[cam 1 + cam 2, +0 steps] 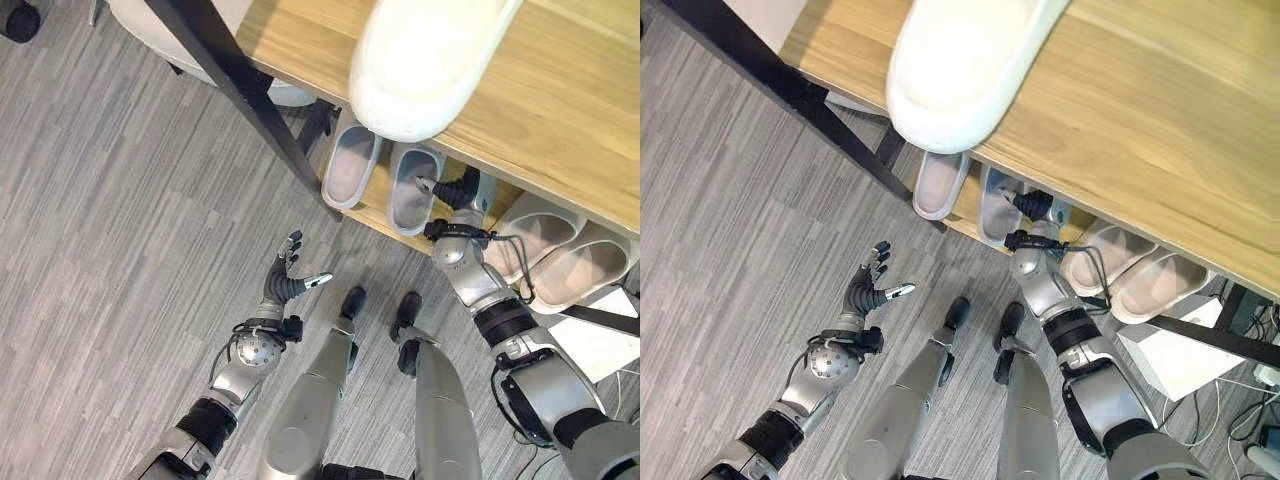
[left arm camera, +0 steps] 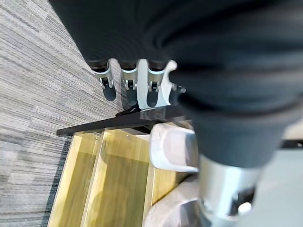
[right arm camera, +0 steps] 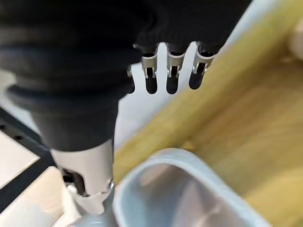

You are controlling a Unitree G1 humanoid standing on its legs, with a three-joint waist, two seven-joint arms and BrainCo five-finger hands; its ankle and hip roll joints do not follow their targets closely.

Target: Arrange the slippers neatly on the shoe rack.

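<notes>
Right hand (image 1: 447, 190) reaches under wooden top shelf (image 1: 560, 110), fingers straight, thumb tip over opening of grey slipper (image 1: 412, 188) on lower shelf (image 1: 375, 212). Second grey slipper (image 1: 350, 165) just beside, on side away from right wrist. Beige pair (image 1: 555, 250) on other side of wrist. White slipper (image 1: 420, 60) on top shelf. Left hand (image 1: 285, 280) spread, idle above floor (image 1: 120, 200). Judgement: slipper light, soft foam, slightly flexible; best pinched at heel rim or pushed by heel.
</notes>
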